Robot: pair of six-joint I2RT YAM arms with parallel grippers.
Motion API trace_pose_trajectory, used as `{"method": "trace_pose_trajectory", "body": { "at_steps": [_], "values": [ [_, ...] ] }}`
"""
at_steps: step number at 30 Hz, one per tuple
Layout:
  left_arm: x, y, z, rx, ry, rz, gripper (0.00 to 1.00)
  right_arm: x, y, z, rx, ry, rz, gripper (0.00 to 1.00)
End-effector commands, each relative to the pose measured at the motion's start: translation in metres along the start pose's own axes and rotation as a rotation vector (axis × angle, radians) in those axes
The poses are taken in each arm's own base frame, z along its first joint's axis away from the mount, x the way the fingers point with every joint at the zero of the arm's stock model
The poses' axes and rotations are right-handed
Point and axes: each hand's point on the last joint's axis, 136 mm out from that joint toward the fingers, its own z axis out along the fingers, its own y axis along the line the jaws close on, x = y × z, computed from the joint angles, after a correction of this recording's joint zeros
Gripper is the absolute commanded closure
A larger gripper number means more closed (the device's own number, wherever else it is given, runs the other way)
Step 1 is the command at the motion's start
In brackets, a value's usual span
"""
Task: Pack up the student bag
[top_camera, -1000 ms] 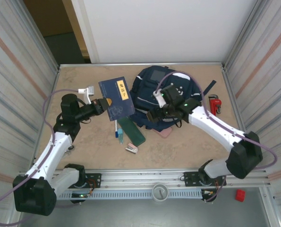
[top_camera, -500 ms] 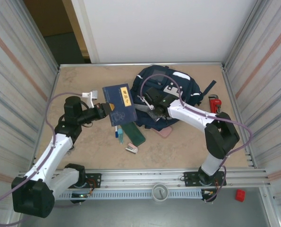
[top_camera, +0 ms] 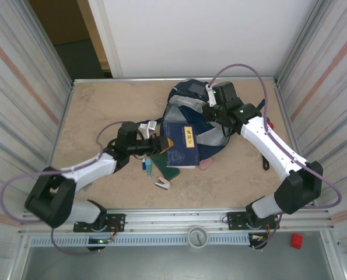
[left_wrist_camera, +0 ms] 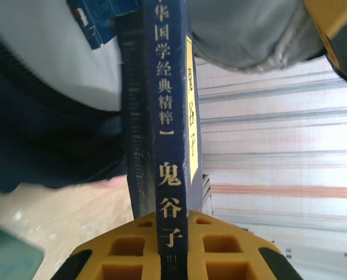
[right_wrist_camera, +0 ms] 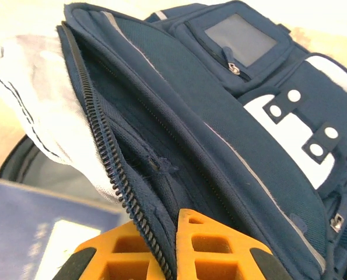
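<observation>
R pincer (right_wrist_camera: pixel 167 236) clenched on student bag (top_camera: pixel 189 92) zip edge, far-centre of surface (top_camera: pixel 91 111), lifting mouth open. L pincer (left_wrist_camera: pixel 172 248) grasping blue book (top_camera: pixel 182 146) at mouth, not yet in. Green case (top_camera: pixel 163 165), stapler (top_camera: pixel 162 183) unpacked, mid-surface.

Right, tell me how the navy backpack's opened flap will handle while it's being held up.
Probably floppy: the student bag creases and sags around the right gripper, which pinches its zipper edge. Released, the flap would likely drop shut. The thin pale lining may bunch.
</observation>
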Motion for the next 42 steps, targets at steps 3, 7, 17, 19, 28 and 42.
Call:
{"method": "trace_pose_trajectory", "body": {
  "at_steps": [3,7,17,19,28,42],
  "values": [
    [-0.050,-0.054,0.025,0.167,-0.094,-0.020,1.00,-0.044,0.020,-0.034,-0.122,-0.142,0.073,1.00],
    [-0.078,-0.043,0.046,0.133,-0.147,-0.091,1.00,-0.043,0.021,-0.035,-0.132,-0.136,0.065,1.00],
    [-0.137,0.007,0.108,-0.019,-0.267,-0.164,1.00,-0.043,0.026,-0.032,-0.164,-0.123,0.061,1.00],
    [-0.137,0.024,0.118,-0.101,-0.284,-0.133,0.97,-0.039,0.026,-0.028,-0.166,-0.109,0.063,1.00],
    [-0.148,0.040,0.159,-0.166,-0.349,-0.035,0.74,-0.017,0.026,-0.006,-0.191,-0.037,0.084,1.00],
    [-0.080,0.013,0.019,-0.114,-0.199,0.217,0.32,0.052,0.005,0.008,-0.208,0.074,0.207,0.85]
  ]
}}
